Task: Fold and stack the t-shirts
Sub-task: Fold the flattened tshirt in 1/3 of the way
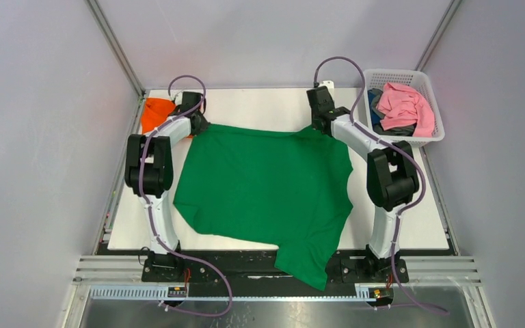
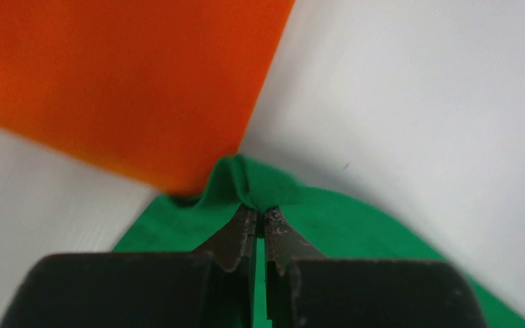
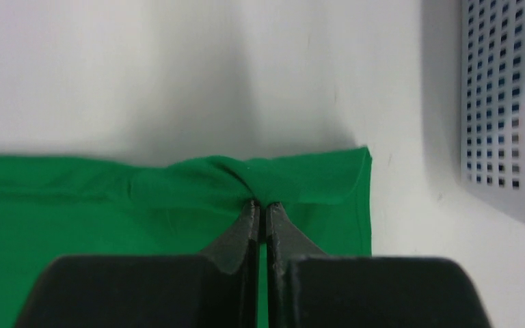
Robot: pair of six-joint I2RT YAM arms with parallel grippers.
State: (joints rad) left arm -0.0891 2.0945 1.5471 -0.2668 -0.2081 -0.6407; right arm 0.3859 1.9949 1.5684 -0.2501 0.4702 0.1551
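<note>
A large bright green cotton t-shirt point(image 1: 266, 184) lies spread open over the middle of a flat white table point(image 1: 260, 106), covering most of the table's width. The shirt's far edge runs across the table's far half, and one part of the cloth hangs over the table's near edge, between the two arm bases. The left gripper point(image 2: 260, 213) is at the table's far left, its two dark fingers clenched together on a small raised fold at the green shirt's far left corner; the left wrist view shows the cloth puckered into a ridge right at the fingertips. The right gripper point(image 3: 261, 205) is at the table's far right, likewise pinched tight on a gathered fold of the green shirt's far right edge, close to the cloth's corner. A bright orange cotton t-shirt point(image 1: 156, 113) lies folded at the table's far left corner, partly hidden behind the left arm; in the left wrist view it appears blurred, just beyond the pinched green corner, and whether the two cloths touch cannot be told. A white perforated plastic basket point(image 1: 427, 82) stands at the table's far right corner, holding a crumpled pink garment point(image 1: 405, 106) on top of a grey-blue garment point(image 1: 383, 113).
</note>
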